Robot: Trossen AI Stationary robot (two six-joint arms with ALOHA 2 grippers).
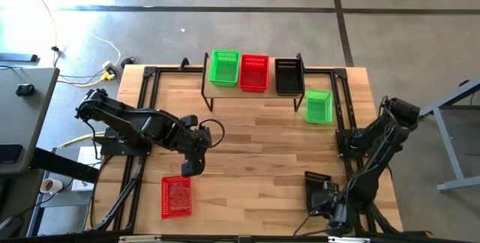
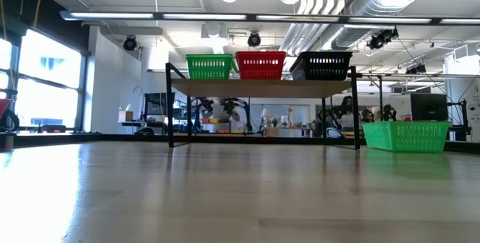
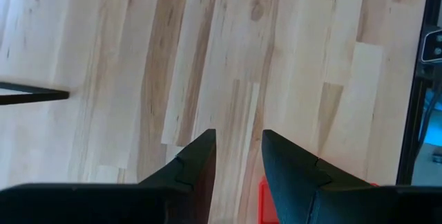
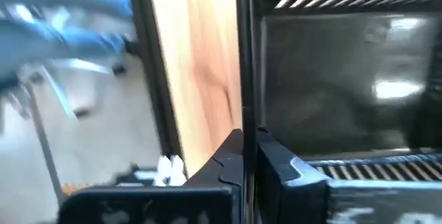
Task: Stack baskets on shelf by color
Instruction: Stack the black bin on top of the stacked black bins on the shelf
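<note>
The shelf (image 1: 255, 89) stands at the table's far edge with a green basket (image 1: 224, 68), a red basket (image 1: 253, 72) and a black basket (image 1: 289, 76) side by side on its top. Another green basket (image 1: 319, 106) sits on the table right of the shelf. A red basket (image 1: 176, 196) lies near the table's near left edge. My left gripper (image 1: 189, 166) hovers open just beyond its far end; a red bit (image 3: 266, 200) shows between the fingers. My right gripper (image 1: 326, 194) is at the near right edge, shut on a black basket (image 1: 315, 179). My right gripper pinches the black basket by the rim of one side wall (image 4: 246, 113). One finger (image 4: 276, 165) is inside the basket and the other (image 4: 221, 162) outside. Whether the basket is lifted clear or rests on the table, I cannot tell.
The middle of the tabletop (image 1: 262, 145) lies bare between the arms. Black frame rails (image 1: 146, 93) run along the table's left and right sides. In the low view the shelf (image 2: 262, 87) stands on thin black legs with open space beneath.
</note>
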